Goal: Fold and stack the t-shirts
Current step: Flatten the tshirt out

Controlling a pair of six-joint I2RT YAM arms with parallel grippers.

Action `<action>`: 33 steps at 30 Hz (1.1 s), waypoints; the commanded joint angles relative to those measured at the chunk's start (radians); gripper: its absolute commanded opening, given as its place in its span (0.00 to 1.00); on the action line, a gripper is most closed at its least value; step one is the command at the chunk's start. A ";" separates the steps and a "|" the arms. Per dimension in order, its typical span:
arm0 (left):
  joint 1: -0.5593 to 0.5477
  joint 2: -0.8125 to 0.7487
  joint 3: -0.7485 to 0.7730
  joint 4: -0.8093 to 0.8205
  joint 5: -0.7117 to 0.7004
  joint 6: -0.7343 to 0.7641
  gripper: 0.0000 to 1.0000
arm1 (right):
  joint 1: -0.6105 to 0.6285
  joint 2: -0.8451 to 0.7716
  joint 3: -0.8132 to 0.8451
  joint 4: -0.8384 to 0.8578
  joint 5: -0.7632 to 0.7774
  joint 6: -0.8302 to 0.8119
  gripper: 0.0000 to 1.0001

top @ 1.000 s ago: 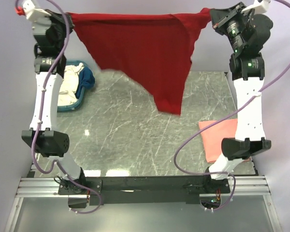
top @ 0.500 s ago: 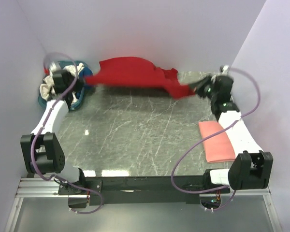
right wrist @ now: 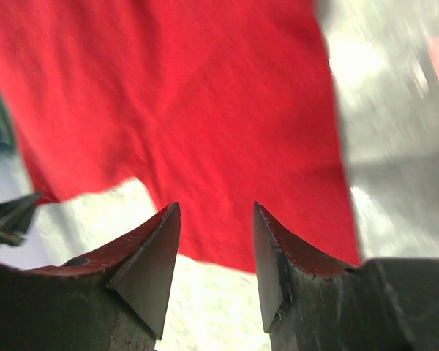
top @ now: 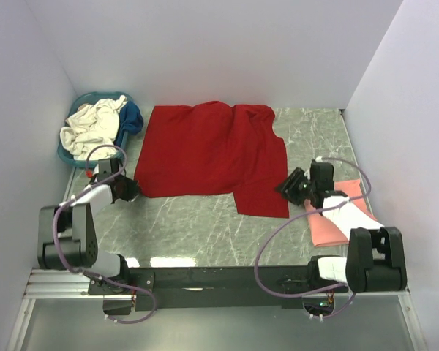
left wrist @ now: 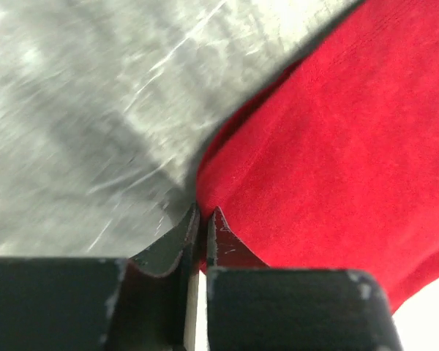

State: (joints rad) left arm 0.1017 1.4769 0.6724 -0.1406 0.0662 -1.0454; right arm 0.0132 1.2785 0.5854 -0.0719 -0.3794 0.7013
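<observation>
A deep red cloth t-shirt point(top: 212, 157) lies spread on the grey desk point(top: 197, 227); right gripper point(right wrist: 216, 206) parted, empty; left gripper point(left wrist: 205, 210) almost closed at the hem, hold unclear; if caught, withdrawing would drag it askew.

teal basket point(top: 102, 94) at far left corner, grey marble table point(top: 197, 227), white walls point(top: 227, 51), metal frame point(top: 51, 281) along near edge

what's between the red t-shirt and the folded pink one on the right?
The right tool, jaws open, sits between the red t-shirt and the pink t-shirt, above bare marble table. The top view shows it.
</observation>
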 commanded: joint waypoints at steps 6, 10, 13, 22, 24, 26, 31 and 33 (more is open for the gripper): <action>0.004 -0.145 -0.043 -0.002 -0.057 -0.004 0.14 | 0.027 -0.160 -0.108 -0.068 0.109 -0.008 0.51; 0.004 -0.173 -0.046 0.006 -0.051 -0.002 0.14 | 0.027 -0.195 -0.084 -0.196 0.206 -0.002 0.52; 0.004 -0.199 -0.054 0.004 -0.063 -0.004 0.14 | 0.027 -0.214 -0.068 -0.271 0.309 0.012 0.52; 0.004 -0.211 -0.054 0.004 -0.063 -0.007 0.11 | 0.027 -0.157 -0.079 -0.307 0.358 0.043 0.50; 0.006 -0.213 -0.059 0.009 -0.063 -0.007 0.11 | 0.027 -0.142 -0.096 -0.286 0.349 0.041 0.49; 0.004 -0.213 -0.062 0.009 -0.065 -0.007 0.11 | 0.027 -0.119 -0.105 -0.253 0.321 0.043 0.48; 0.006 -0.210 -0.069 0.013 -0.059 -0.008 0.11 | 0.050 -0.071 -0.122 -0.210 0.284 0.047 0.45; 0.004 -0.214 -0.073 0.013 -0.062 -0.008 0.11 | 0.062 -0.067 -0.125 -0.209 0.286 0.050 0.43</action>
State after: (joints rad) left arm 0.1017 1.2881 0.6086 -0.1539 0.0216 -1.0523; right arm 0.0528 1.1904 0.4805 -0.3012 -0.0895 0.7433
